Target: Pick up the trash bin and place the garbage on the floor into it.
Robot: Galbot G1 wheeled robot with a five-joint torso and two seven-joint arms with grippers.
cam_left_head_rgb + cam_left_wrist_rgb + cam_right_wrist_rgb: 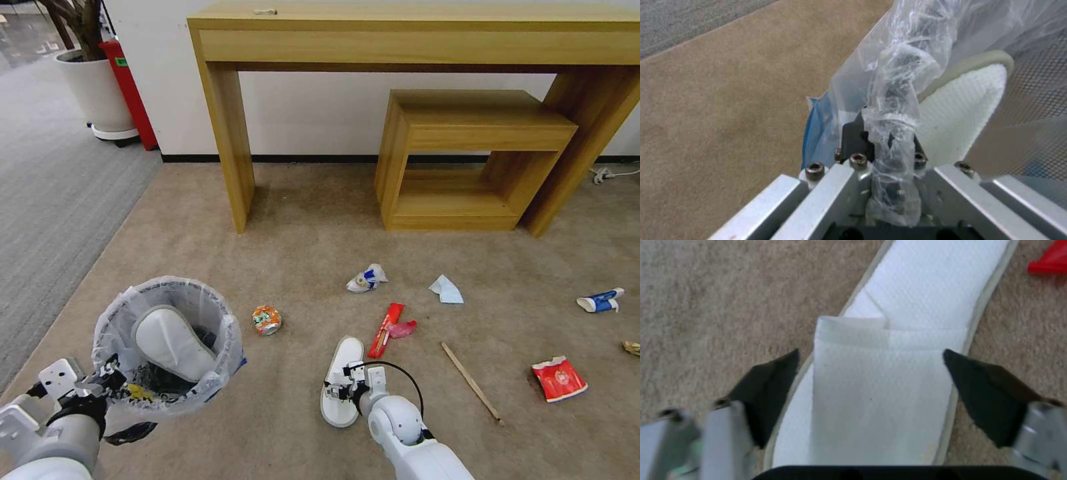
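My left gripper (110, 377) is shut on the rim of the trash bin (213, 320), held above the floor (300, 240) at the lower left; its fingers (853, 140) pinch the translucent bag. One white slipper (170, 343) stands inside the bin. A second white slipper (341, 373) lies on the carpet, and my right gripper (343, 388) hovers open right over it, its fingers (769, 386) straddling the strap of the slipper (880, 373). Other garbage is scattered around: a crushed can (267, 320), a crumpled wrapper (367, 279), a red wrapper (387, 328), a wooden stick (471, 381), a red chopstick sleeve, a blue cup (600, 300).
A tall wooden console table (227, 127) and a low wooden stool (467, 160) stand against the wall beyond the litter. Grey ribbed carpet (53, 200), a white planter (97, 93) and a red extinguisher (130, 93) are far left. A tissue (445, 289) lies mid-floor.
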